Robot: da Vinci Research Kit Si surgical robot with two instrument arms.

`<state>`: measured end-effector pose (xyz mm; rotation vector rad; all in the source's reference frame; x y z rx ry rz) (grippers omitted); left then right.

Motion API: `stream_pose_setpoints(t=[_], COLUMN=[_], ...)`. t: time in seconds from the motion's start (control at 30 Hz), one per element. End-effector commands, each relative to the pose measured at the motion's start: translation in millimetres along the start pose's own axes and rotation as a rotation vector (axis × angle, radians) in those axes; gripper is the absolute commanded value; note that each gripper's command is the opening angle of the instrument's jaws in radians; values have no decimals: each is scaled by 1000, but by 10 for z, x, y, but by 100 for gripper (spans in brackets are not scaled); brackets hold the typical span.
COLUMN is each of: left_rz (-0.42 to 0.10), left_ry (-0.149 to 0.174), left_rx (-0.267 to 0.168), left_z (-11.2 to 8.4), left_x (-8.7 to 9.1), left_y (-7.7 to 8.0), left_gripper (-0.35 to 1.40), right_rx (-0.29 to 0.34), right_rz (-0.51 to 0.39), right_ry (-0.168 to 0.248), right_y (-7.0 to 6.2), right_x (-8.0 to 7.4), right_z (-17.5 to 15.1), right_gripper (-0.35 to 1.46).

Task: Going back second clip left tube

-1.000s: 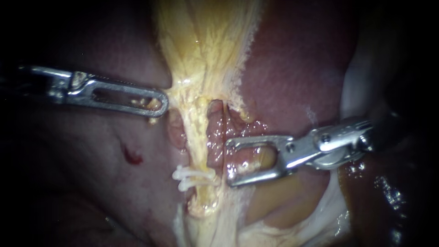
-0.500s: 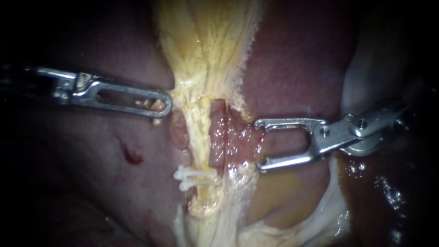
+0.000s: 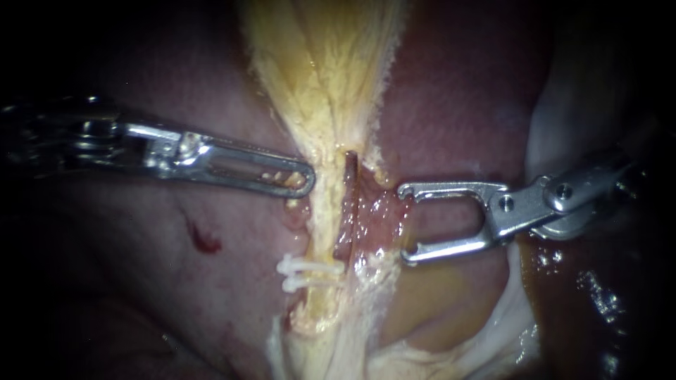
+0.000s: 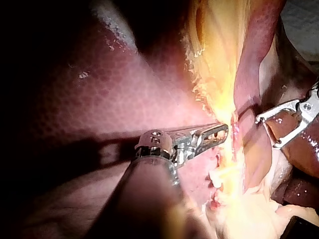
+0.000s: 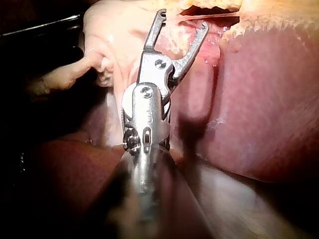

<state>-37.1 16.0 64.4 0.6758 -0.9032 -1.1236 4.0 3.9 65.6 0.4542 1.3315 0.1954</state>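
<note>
– Clips [image 3: 310, 273] on the tube [image 3: 325, 218] show clearly only from the endoscope, just ahead of the right instrument [image 3: 405, 223], jaws wide apart, empty.
– Left instrument [image 3: 299, 184] pinches the tube's edge; its wrist cam shows bare liver [image 4: 99, 99] alongside.

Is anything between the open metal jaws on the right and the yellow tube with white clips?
Yes. Wet pink tissue and a reddish tube lie between the right instrument and the yellow tube.
</note>
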Motion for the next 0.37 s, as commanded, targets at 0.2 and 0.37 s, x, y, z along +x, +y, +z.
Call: stream_pose_setpoints(t=[0.2, 0.37], left_rz=[1, 0], left_ry=[1, 2], left_rx=[2, 3], left_z=[-2, -2], left_x=[0, 0], left_y=[0, 0], left_gripper=[-35, -35], right_rx=[0, 0], right_rz=[-5, -5], right_ry=[0, 0], right_y=[0, 0], right_x=[0, 0], right_z=[0, 0], right_gripper=[50, 50])
